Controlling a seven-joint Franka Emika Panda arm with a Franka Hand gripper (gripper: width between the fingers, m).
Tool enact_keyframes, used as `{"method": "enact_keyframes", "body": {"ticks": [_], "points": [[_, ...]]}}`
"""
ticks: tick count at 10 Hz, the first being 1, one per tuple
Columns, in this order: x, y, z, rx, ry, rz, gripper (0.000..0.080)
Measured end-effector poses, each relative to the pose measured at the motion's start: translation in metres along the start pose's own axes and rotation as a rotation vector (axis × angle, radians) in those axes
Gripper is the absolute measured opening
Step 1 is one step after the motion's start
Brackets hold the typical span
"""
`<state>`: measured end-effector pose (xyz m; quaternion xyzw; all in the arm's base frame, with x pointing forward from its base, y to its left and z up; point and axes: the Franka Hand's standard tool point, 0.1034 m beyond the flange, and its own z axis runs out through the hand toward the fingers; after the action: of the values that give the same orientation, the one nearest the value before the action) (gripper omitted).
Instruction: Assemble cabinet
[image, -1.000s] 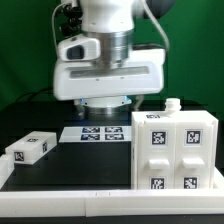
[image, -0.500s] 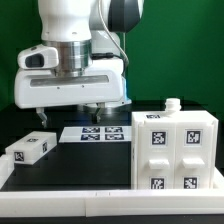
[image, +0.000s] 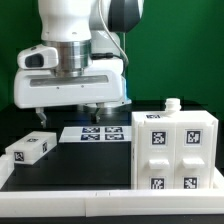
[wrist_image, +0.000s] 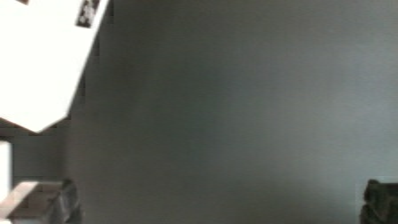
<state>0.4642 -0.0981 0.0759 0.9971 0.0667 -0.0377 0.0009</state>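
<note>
The white cabinet body (image: 175, 150) stands at the exterior view's right, its front covered in square tags, with a small knob on top. A small white tagged block (image: 30, 148) lies on the dark table at the exterior view's left. My gripper (image: 70, 114) hangs open and empty above the table, between the block and the marker board (image: 92, 132). In the wrist view the gripper (wrist_image: 214, 200) shows only dark table between its wide-apart fingertips (wrist_image: 43, 200). A white tagged piece (wrist_image: 39, 70) sits at one edge of that view; I cannot tell which part it is.
A white rim (image: 100, 205) runs along the table's near edge. A green backdrop stands behind the arm. The cabinet body is tall and well away from the gripper, at the exterior view's right.
From one second ago the arm has swung toward the exterior view's left, away from the cabinet body.
</note>
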Motion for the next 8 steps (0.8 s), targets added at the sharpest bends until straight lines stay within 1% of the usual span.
{"method": "enact_keyframes", "body": {"ticks": [1,2,4,5,8], "points": [[-0.008,0.021,0.001,-0.019,0.032,0.042,0.0797],[-0.014,0.048,0.000,-0.053,0.107,0.077,0.0797],[-0.031,0.078,0.010,-0.056,0.110,0.124,0.0797],[-0.036,0.091,0.013,-0.065,0.115,0.135,0.0797],[-0.035,0.090,0.014,-0.064,0.113,0.132,0.0797]]}}
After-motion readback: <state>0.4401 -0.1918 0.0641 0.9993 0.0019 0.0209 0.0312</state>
